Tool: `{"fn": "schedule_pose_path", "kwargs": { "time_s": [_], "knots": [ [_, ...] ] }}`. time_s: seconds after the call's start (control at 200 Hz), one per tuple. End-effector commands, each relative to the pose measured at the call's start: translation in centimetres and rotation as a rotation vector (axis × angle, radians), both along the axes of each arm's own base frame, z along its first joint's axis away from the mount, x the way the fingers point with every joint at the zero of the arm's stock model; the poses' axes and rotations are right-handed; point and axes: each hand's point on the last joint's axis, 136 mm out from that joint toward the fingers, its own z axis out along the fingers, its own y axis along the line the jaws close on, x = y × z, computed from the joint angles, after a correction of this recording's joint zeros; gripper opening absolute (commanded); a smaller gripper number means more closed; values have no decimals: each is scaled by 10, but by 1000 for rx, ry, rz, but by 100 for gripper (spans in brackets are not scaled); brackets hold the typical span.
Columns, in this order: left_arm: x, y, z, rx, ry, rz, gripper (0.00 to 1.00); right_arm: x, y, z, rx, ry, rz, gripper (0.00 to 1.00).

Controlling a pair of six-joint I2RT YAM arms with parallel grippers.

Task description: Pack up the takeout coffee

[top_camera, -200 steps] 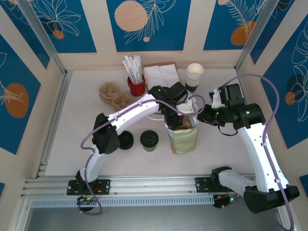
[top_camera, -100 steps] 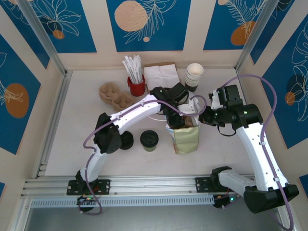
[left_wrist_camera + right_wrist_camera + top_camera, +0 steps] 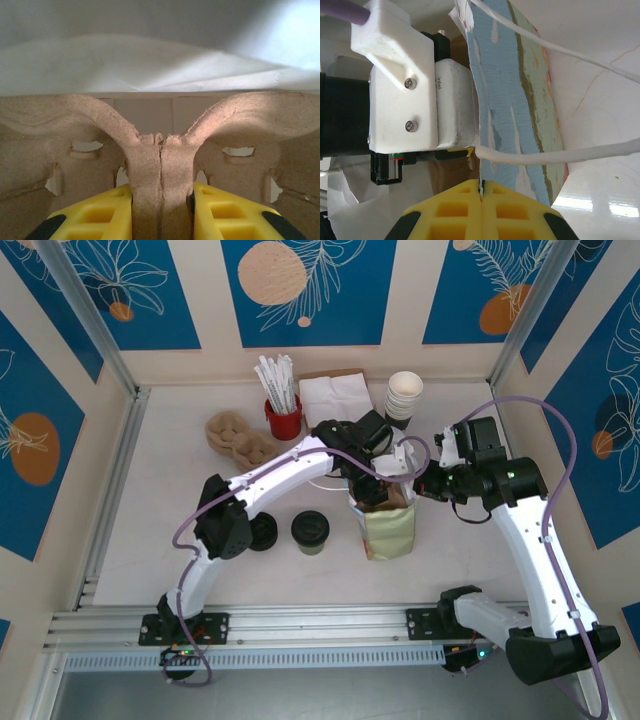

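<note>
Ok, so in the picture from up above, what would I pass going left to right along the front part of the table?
stack of black lids → takeout coffee → paper bag

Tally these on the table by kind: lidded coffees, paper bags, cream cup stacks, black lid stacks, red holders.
Lidded coffee: 1
Paper bag: 1
Cream cup stack: 1
Black lid stack: 1
Red holder: 1
Total: 5
</note>
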Motion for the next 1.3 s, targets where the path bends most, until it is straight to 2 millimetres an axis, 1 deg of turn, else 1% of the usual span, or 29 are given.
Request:
{"fn": "schedule_pose_path", "kwargs": {
  "time_s": [0.0,0.175,0.275,0.43,0.585,0.72,0.76,0.87,1.07,1.18,1.295],
  "knots": [
    [-18,-17,-3,-49,53,-76,28,-1,7,3,54,-16,11,0],
    [-13,-22,-19,-25,57,-73,27,0,2,4,55,-17,8,0],
    [-11,-23,-32,-3,68,-70,28,1,0,6,56,-24,2,0],
    [-8,-24,-44,19,76,-60,27,0,-4,6,58,-28,-3,0],
    [-6,-22,-53,50,80,-45,27,0,-5,5,61,-27,-7,0],
    [-2,-17,-59,85,69,-30,27,0,-3,12,81,-47,1,0],
    [-2,-16,-58,92,67,-27,27,0,-2,15,93,-56,2,0],
    [-2,-14,-48,92,62,-16,27,1,4,25,135,-81,10,0],
    [-4,5,-24,126,20,-19,27,1,16,45,236,-99,14,0],
    [-6,15,-16,146,4,-21,27,1,17,49,245,-104,16,0],
    [-7,20,-9,152,-2,-18,27,0,16,46,231,-107,16,0]
  ]
}}
